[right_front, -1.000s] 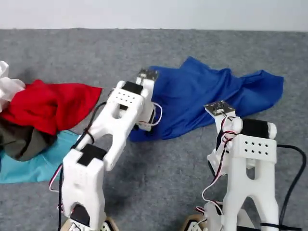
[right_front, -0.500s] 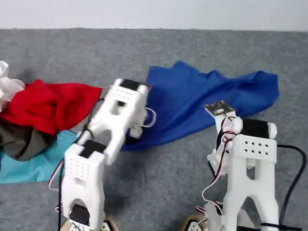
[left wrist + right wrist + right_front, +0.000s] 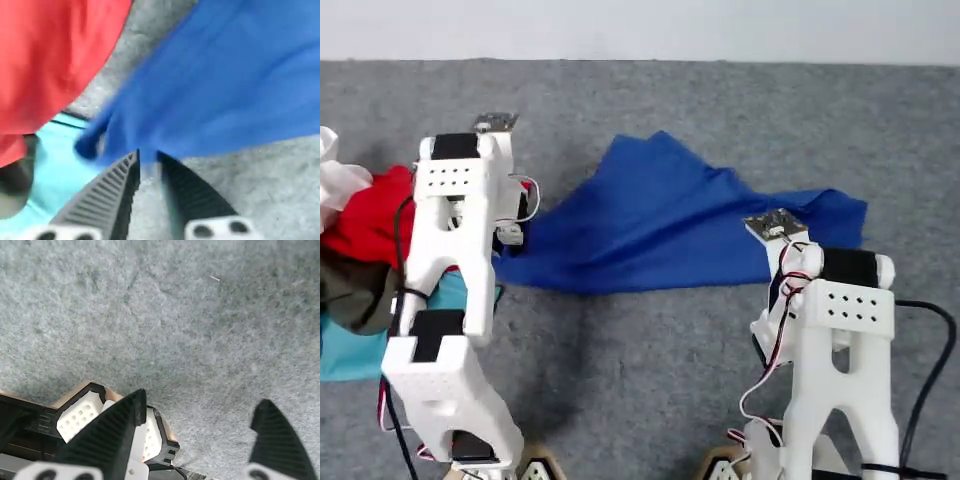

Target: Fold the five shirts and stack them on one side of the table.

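Observation:
A blue shirt (image 3: 660, 220) lies spread and stretched across the middle of the grey table. My left gripper (image 3: 147, 155) is shut on its left edge (image 3: 225, 75), close to the pile of other shirts. In that pile the red shirt (image 3: 365, 225) lies on top, a dark grey one (image 3: 355, 295) below it, a light blue one (image 3: 350, 350) at the bottom and a white one (image 3: 335, 180) at the far left. My right gripper (image 3: 200, 405) stands open above bare carpet near its own base, holding nothing. The right arm (image 3: 830, 300) is upright at the shirt's right end.
The grey carpet surface (image 3: 650, 370) lies bare in front of the blue shirt and behind it toward the white wall. The right arm's base mount (image 3: 85, 415) sits just beneath its gripper. Red cloth (image 3: 50, 60) and light blue cloth (image 3: 55, 170) lie beside the left gripper.
The left arm has swung to the left toward the pile, dragging the blue shirt with it and stretching it out. The right arm has not moved.

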Robot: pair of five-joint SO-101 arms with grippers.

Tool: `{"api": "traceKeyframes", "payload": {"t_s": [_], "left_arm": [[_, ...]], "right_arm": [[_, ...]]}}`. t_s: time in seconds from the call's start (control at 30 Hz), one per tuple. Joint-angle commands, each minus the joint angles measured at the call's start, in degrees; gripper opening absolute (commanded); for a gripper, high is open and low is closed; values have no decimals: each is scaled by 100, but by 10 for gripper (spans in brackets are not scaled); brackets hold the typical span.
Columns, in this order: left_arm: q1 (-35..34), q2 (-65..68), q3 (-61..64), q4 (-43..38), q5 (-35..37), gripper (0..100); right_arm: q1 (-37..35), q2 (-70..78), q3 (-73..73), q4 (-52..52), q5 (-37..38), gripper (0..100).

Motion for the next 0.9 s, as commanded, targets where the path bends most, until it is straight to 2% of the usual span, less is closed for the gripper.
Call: {"api": "traceKeyframes", "payload": {"t_s": [0.0, 0.07, 0.13, 0.27, 0.4, 0.53, 0.73, 0.87], "left_arm": [[-53, -536, -84, 202, -132, 227], [-53, -598, -84, 202, -132, 269], [-70, -633, -84, 202, -132, 273], [-105, -985, -84, 211, -132, 272], [-53, -1793, 198, 211, -132, 272], [26, -2778, 840, 211, -149, 272], [35, -3991, 1798, 202, -176, 272], [35, -4413, 2299, 202, -176, 272]], "right_arm": [[-40, -22, -26, -207, 53, 470], [-48, -22, -26, -312, 62, 519], [-48, -22, -35, -505, 114, 525], [-4, -13, -53, -1332, 527, 479], [13, 180, -62, -2580, 642, 434], [488, 989, -413, -3477, 633, 428], [1455, 3011, -2154, -3495, 633, 427], [1516, 4312, -3675, -2923, 624, 426]]}}
